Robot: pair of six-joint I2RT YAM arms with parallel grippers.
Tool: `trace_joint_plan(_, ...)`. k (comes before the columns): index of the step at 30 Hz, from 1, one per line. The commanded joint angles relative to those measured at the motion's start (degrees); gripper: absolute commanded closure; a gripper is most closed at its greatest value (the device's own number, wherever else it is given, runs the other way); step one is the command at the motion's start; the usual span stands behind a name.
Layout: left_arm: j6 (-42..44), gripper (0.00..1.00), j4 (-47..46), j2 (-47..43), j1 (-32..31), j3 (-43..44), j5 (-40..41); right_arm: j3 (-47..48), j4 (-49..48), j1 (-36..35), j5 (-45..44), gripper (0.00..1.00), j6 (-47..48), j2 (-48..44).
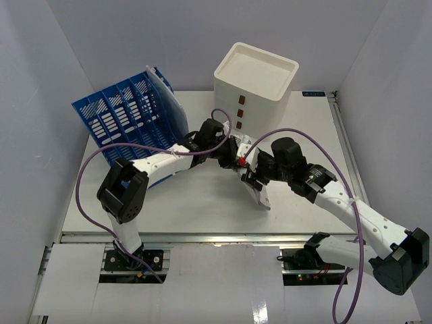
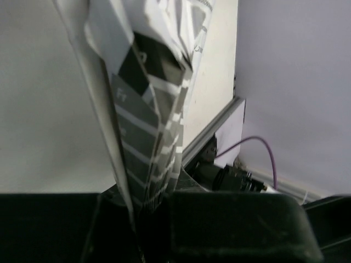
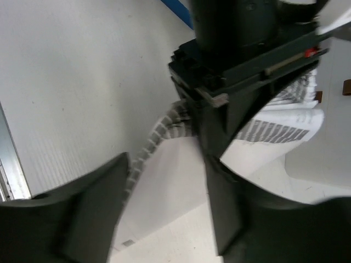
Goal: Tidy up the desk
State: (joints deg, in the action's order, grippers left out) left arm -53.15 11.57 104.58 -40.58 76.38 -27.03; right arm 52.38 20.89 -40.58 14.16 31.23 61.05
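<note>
Top external view gives you the count: one desk [image 1: 202, 209], one left arm [image 1: 155, 165], one right arm [image 1: 351, 209], one file rack [image 1: 128, 111], one drawer box [image 1: 255, 74] and two purple cables [image 1: 88, 169].

The desk is a flat, matt white rectangle filling the middle of the frame. Its long axis runs left to right across the picture, and a silver rail [image 1: 216, 237] lies along its lower edge, just above the arm bases. The file rack is blue slotted plastic with several upright dividers; it stands at the upper left of the desk, leaning toward the left. The drawer box is cream and squarish with rounded corners and a recessed top. It stands at the top centre and shows three small brown pulls [image 1: 237, 112] stacked one above another on its front. Each cable loops loosely over its own arm.

Both arms reach into the centre of the frame. There the left gripper [image 1: 233, 154] and the right gripper [image 1: 251, 177] sit just beside each other, below the drawer box.

From the left wrist camera you see one printed sheet [image 2: 142, 120], thin paper with grey blocks in rows. It stands up from the bottom of the frame, creased at its top. The left pincer is clamped tight on the sheet's lower edge.

From the right wrist camera the right pincer stands wide. Its two dark fingers [image 3: 93, 208] are spread at the bottom of the frame with the sheet's white face between them. You cannot tell whether either finger touches the paper.
</note>
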Motion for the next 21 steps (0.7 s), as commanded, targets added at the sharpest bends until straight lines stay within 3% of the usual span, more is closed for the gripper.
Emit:
trace_joint_plan(1,6.9,1.00,-12.3,-8.5,-0.4,-6.6,-11.3,2.4,3.6,0.3,1.5,0.21,9.5,-4.7)
trace_joint_plan(2,8.8,1.00,-13.1,-9.4,-0.4,-7.5,-11.1,3.3,5.6,0.6,2.1,0.13,10.9,-5.4)
trace_joint_plan(7,17.3,1.00,-8.3,-17.1,-0.4,-10.6,-0.3,6.7,8.7,5.7,3.5,0.06,12.6,-8.8)
trace_joint_plan(16,34.4,1.00,-3.9,-38.0,-0.5,-14.1,12.7,1.1,2.0,19.8,15.8,0.07,7.6,-10.9)
trace_joint_plan(21,43.1,1.00,-0.6,-50.3,-0.5,-13.7,27.2,-3.2,-3.6,25.9,24.4,0.07,4.3,-9.1)
